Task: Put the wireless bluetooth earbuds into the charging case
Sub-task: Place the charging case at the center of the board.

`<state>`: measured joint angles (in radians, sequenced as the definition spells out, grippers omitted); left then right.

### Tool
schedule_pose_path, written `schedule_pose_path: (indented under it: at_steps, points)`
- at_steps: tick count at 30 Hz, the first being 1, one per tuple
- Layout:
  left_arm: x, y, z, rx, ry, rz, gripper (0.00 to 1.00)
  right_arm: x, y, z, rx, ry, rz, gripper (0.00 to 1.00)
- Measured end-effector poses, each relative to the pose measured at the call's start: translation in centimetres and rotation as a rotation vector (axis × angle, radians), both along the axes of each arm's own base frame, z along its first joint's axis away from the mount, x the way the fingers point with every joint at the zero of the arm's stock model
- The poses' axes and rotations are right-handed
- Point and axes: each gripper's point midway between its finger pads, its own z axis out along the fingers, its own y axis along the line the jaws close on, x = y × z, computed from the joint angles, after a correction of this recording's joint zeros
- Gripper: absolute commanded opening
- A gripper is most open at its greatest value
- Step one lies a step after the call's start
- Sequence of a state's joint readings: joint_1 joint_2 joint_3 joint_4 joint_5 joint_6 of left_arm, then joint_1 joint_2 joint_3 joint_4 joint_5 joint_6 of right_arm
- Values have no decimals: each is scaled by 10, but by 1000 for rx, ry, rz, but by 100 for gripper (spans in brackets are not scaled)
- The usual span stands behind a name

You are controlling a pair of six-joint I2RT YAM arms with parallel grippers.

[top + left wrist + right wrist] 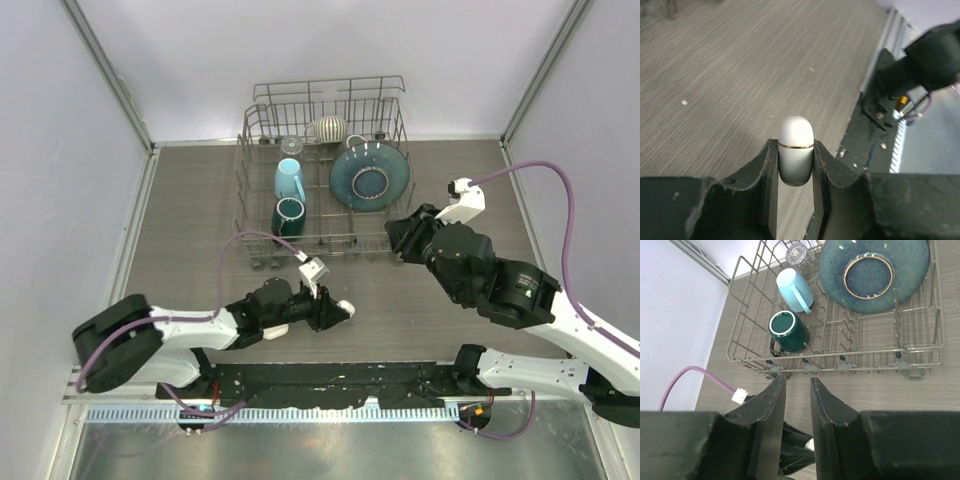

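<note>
the left tool (795,146) is clamped on the charging case (796,137), a white capsule with a thin gold seam line. the case's long axis runs parallel to the fingers and points straight out ahead of the tool. the seam sits level with the fingertips, so the domed end projects free beyond them and the other end is seated between the jaws. the case appears closed. the right tool (797,380) stands with its jaws a narrow gap apart and nothing between them. it hovers above the counter (180,200), with the dish rack (243,180) ahead of it. seen through that gap, the left tool and a small white part of the case lie below the right tool and apart from it. the right tool is the free one and the farther from the case's exposed dome. any work on the lid would probably fall to it, approaching down onto the dome across the case's long axis. no earbuds can be identified. a few pale specks (684,102) lie on the counter ahead of the left tool, too small to tell what they are.
</note>
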<state>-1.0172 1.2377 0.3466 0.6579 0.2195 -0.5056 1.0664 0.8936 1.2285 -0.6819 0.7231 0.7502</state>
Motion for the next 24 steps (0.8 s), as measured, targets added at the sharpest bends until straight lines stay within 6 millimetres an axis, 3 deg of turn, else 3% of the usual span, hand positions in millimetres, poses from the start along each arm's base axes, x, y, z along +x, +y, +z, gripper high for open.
schedule_pose_path:
  at_steps: [7, 8, 9, 14, 18, 19, 22, 23, 24]
  points:
    - [23, -2, -67, 94, 184, 188, 4, 0, 8, -30, -40, 54, 9, 32]
    - [25, -2, -75, 103, 202, 211, 17, 0, 8, -31, -41, 58, 10, 32]
    - [27, -1, -82, 110, 222, 231, 24, 0, 8, -32, -40, 60, 10, 32]
    - [36, -10, -84, 58, 277, 290, 43, 0, 8, -32, -34, 62, 9, 33]
    - [38, -10, -83, 45, 304, 316, 52, 0, 8, -34, -39, 66, 10, 36]
    - [39, -9, -82, 42, 303, 321, 61, 0, 8, -35, -40, 66, 9, 36]
    - [40, -4, -76, 46, 296, 343, 70, 1, 6, -35, -42, 67, 2, 37]
    - [40, -1, -73, 50, 293, 353, 87, 2, 6, -35, -42, 67, -1, 37]
    - [41, 2, -68, 52, 286, 363, 97, 2, 5, -35, -42, 67, -2, 38]
